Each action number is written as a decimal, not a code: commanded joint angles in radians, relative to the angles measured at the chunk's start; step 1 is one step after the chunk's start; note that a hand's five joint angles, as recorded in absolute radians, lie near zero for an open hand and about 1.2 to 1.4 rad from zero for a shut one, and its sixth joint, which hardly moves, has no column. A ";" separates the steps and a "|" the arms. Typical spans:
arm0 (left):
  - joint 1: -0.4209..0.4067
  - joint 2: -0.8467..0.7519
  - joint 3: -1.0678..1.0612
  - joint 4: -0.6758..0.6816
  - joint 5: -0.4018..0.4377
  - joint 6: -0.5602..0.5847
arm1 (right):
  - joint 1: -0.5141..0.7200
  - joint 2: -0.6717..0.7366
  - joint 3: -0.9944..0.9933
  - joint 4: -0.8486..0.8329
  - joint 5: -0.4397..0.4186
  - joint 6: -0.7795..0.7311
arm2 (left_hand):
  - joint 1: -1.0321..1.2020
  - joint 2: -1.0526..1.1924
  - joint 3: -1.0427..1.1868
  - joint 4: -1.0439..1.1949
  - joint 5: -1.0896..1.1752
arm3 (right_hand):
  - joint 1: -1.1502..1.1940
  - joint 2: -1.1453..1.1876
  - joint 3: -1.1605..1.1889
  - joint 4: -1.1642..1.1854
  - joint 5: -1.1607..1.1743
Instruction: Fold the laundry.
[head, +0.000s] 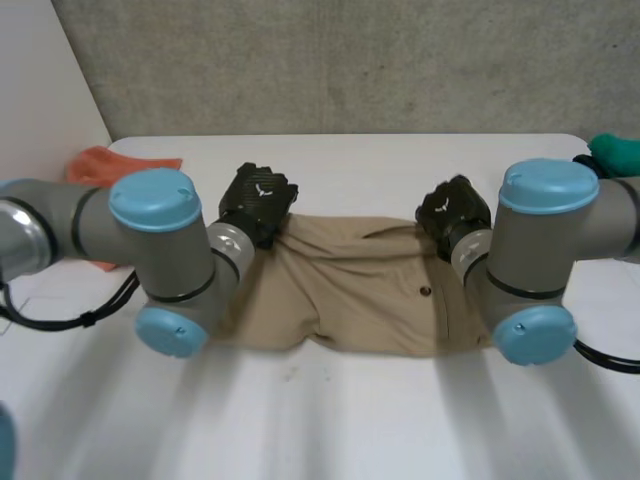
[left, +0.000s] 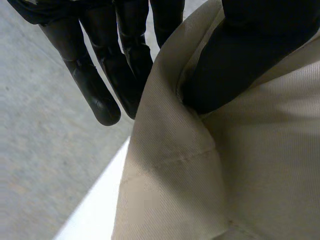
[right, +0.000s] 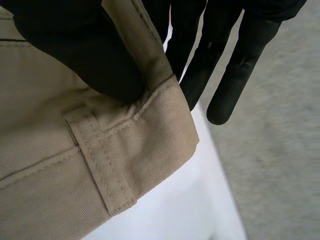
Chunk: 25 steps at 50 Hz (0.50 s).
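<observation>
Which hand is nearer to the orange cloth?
Left. The left hand pinches the far left corner of the beige garment, with bare table between it and the orange cloth. The right hand pinches the far right corner, across the garment from the cloth.

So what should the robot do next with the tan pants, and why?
Probably lift the far edge and carry it toward the near edge: the left hand and right hand each pinch a far corner of the tan pants, which are bunched between them.

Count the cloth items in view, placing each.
3: beige garment mid-table, held by left hand and right hand; orange cloth beyond left arm; green cloth beyond right arm. Arms may hide more.
</observation>
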 joint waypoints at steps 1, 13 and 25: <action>0.003 -0.098 0.214 0.186 0.001 0.143 | -0.035 0.085 -0.148 -0.290 -0.007 -0.011 | 0.270 0.200 0.207 0.197 0.220 | 0.319 0.226 0.207 0.196 0.197; 0.027 0.105 0.368 0.515 0.000 0.061 | -0.037 -0.022 -0.374 -0.662 -0.047 0.048 | 0.270 0.200 0.207 0.197 0.220 | 0.319 0.226 0.207 0.196 0.197; 0.035 0.158 0.095 0.435 0.003 0.027 | -0.045 -0.019 -0.319 -0.471 -0.047 0.122 | 0.270 0.200 0.207 0.197 0.220 | 0.319 0.226 0.207 0.196 0.197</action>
